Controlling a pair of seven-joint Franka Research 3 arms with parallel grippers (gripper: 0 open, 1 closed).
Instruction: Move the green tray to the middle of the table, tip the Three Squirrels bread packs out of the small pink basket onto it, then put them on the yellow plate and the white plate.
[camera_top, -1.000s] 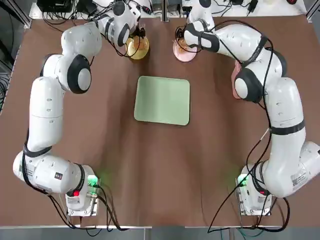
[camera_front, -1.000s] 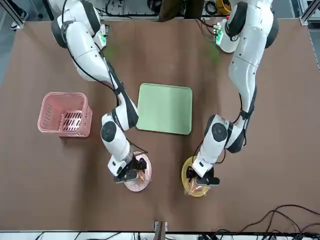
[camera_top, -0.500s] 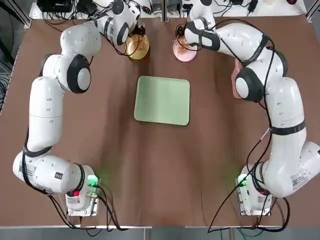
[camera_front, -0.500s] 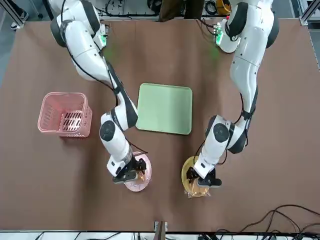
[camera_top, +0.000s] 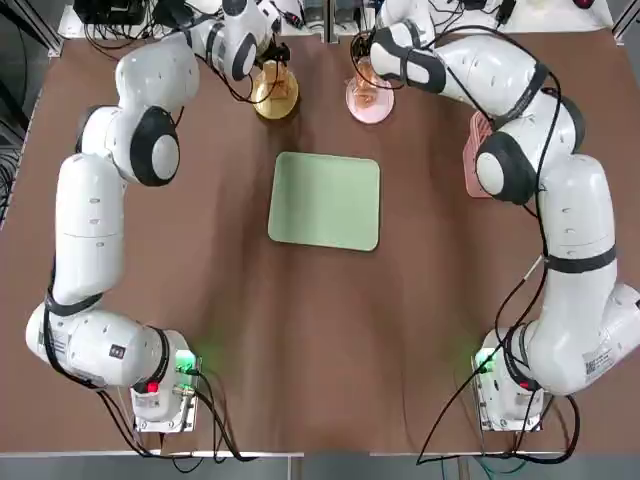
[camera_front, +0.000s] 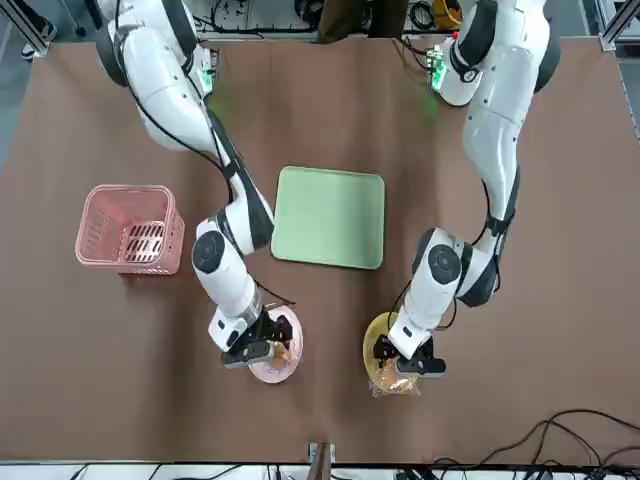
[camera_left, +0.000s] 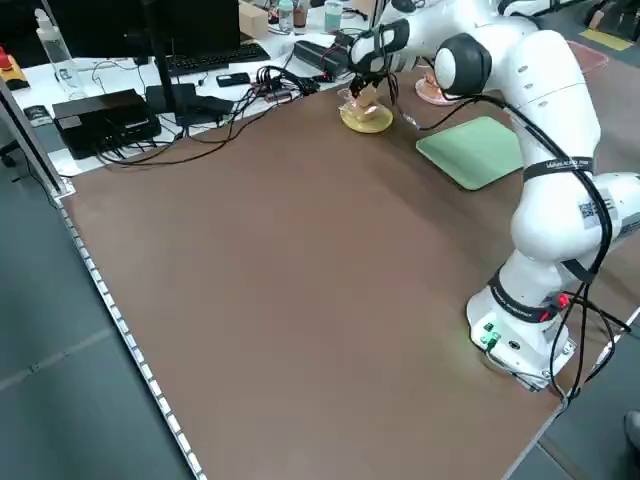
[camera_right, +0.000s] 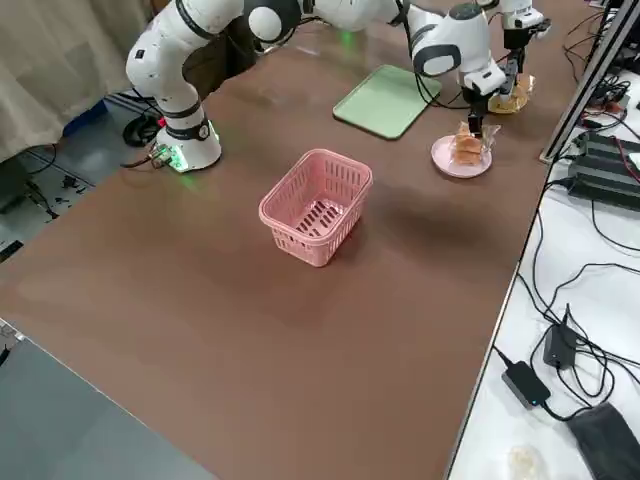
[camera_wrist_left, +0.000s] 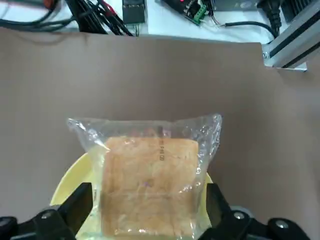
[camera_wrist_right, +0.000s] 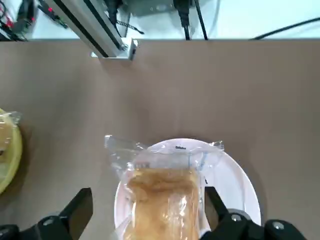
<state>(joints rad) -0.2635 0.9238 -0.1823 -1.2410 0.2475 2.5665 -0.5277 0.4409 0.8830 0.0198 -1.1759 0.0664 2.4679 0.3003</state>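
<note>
While the green tray (camera_top: 325, 200) lies bare at the middle of the worktop (camera_top: 300, 340), the small pink basket (camera_front: 130, 229) stands upright at the right side. Farther off, by the far edge, one bread pack (camera_wrist_left: 150, 185) rests on the yellow plate (camera_top: 274, 94) under the left pincer (camera_wrist_left: 149, 235), fingers apart. Just right of it, another bread pack (camera_wrist_right: 165, 200) sits on the white plate (camera_top: 369, 100) below the right pincer (camera_wrist_right: 146, 235), likewise spread wide.

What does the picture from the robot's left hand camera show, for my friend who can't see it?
A clear bread pack with a golden-brown square of bread lies on the yellow plate, seen from just above. The left gripper hangs over it with its jaws open on either side. Beyond lie the brown table and some cables at its far edge.
</note>
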